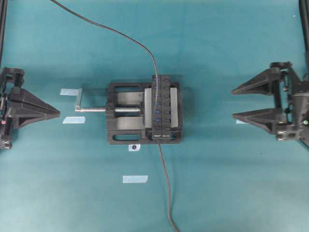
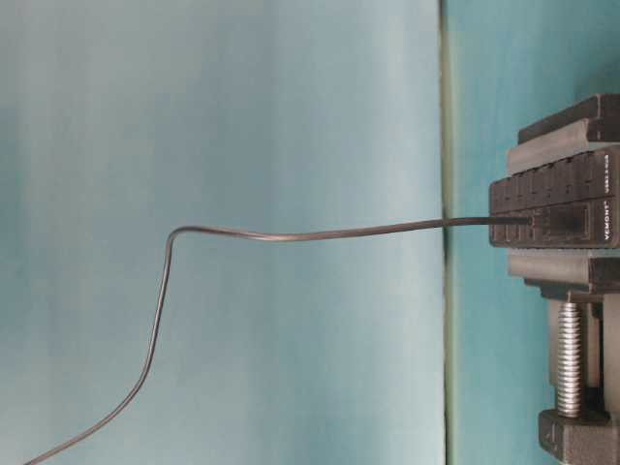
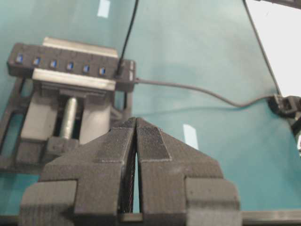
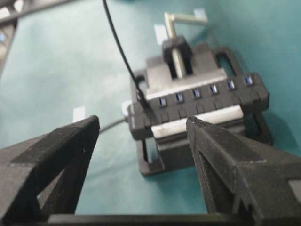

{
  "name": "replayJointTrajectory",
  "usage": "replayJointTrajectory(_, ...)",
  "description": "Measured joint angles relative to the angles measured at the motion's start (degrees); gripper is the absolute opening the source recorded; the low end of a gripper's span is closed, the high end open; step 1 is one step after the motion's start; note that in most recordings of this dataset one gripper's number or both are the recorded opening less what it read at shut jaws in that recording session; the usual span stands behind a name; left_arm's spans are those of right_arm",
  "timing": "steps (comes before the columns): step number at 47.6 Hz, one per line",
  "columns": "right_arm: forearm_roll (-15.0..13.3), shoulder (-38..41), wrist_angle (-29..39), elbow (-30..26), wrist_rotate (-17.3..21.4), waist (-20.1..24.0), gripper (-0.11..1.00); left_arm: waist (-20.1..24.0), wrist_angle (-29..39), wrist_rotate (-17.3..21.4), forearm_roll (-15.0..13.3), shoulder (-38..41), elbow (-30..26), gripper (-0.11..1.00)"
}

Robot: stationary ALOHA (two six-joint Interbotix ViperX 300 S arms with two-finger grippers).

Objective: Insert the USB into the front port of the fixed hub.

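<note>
The USB (image 4: pixel 141 101) sits plugged into the end port of the hub (image 1: pixel 161 107), on the hub's near end in the overhead view. Its cable (image 1: pixel 165 183) runs back over the hub and off to the top left. The hub's own cord (image 1: pixel 120 33) leaves the near end and trails toward the bottom edge. The hub lies clamped in the vise (image 1: pixel 145 113), whose screw and crank (image 1: pixel 79 102) point left. Well left of the vise, the left gripper (image 3: pixel 136 141) hovers nearly level, aimed at the vise, fingers pressed together on nothing. Well right of it, the right gripper (image 1: pixel 234 102) also points at the vise, fingers spread wide and empty.
</note>
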Motion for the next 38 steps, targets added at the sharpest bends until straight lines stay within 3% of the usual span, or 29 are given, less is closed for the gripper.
replayJointTrajectory(16,0.00,-9.32,1.76,3.34,0.00,0.00,0.78,0.00,-0.09,0.00,0.09,0.09,0.00,0.00)
replayJointTrajectory(38,0.00,-14.59,5.19,5.54,0.00,-0.09,0.78,0.00,-1.23,0.00,0.00,0.00,0.00,0.00)
